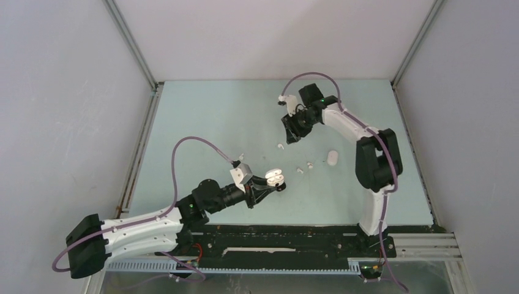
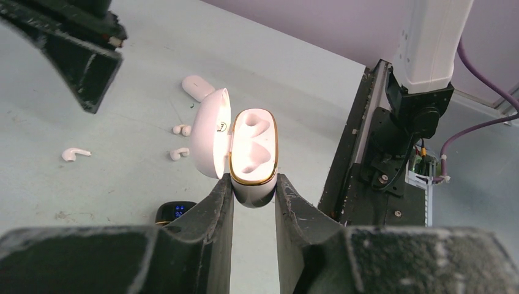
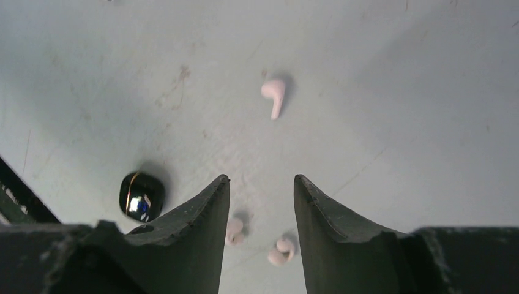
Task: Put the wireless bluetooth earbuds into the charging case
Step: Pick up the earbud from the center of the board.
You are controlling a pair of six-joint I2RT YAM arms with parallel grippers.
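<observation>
My left gripper (image 2: 254, 184) is shut on the lower end of a white charging case (image 2: 253, 147) with a gold rim. It holds the case above the table, lid (image 2: 211, 131) swung open, both sockets empty. In the top view that gripper (image 1: 273, 185) and the case (image 1: 276, 177) are at the near middle. Four white wireless bluetooth earbuds lie on the table: a stemmed one (image 3: 274, 95) ahead of my right gripper (image 3: 261, 179), two (image 3: 234, 231) (image 3: 281, 251) below its fingers, and one farther to the left. The right gripper (image 1: 291, 131) hovers open and empty above the table.
A shut black case (image 3: 140, 196) with a gold line lies left of the right gripper, and in the left wrist view this black case (image 2: 174, 211) sits beside my left finger. A shut white case (image 1: 332, 158) lies to the right. The right arm's base (image 2: 422, 104) stands close by.
</observation>
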